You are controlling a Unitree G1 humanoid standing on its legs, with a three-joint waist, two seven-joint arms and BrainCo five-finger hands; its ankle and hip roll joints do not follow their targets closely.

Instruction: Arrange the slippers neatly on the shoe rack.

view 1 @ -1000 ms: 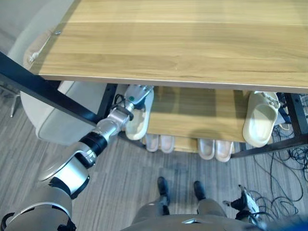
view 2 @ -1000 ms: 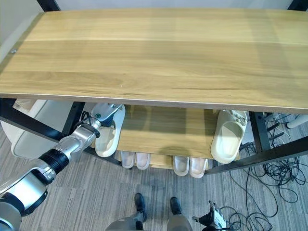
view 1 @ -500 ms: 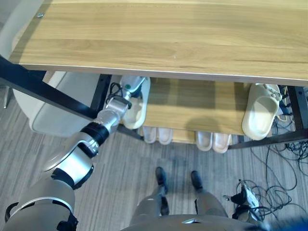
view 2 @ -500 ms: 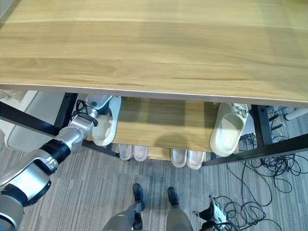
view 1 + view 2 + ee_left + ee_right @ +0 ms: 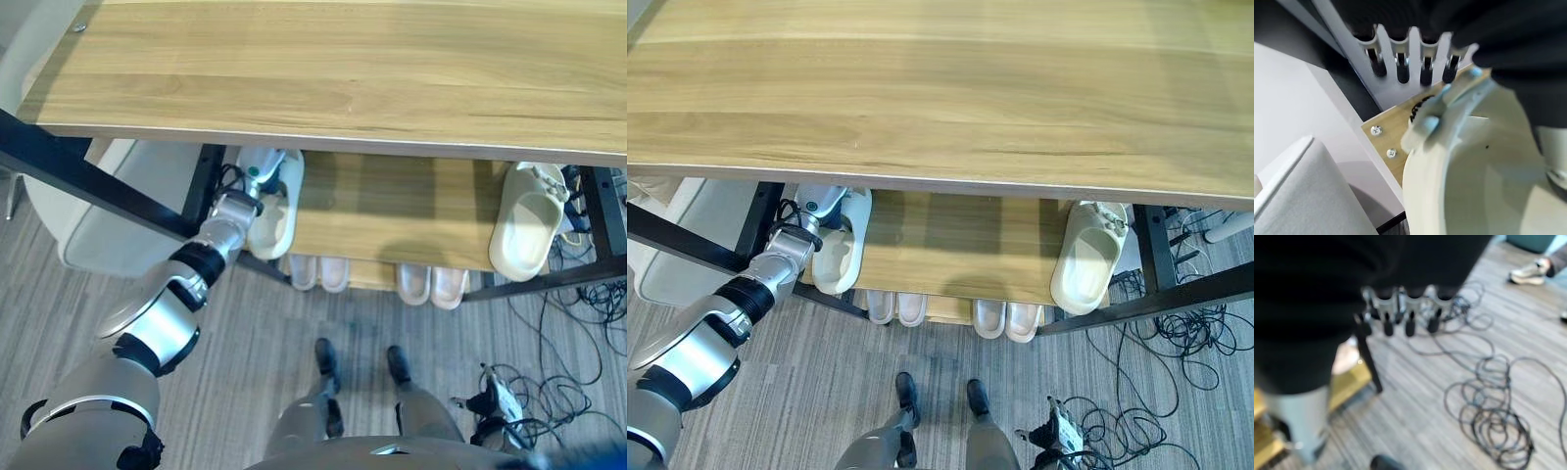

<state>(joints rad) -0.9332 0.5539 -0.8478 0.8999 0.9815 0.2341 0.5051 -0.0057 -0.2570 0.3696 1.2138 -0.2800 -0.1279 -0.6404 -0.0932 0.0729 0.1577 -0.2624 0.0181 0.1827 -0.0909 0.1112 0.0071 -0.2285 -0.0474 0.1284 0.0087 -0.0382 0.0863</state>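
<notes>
Left hand [image 5: 1415,63] on slipper [image 5: 1474,171], screws [image 5: 1382,142] close-up

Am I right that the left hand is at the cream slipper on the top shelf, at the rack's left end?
Not quite: the left hand is at the cream slipper on the middle shelf, under the top shelf, at the rack's left end. The left eye view shows this.
</notes>
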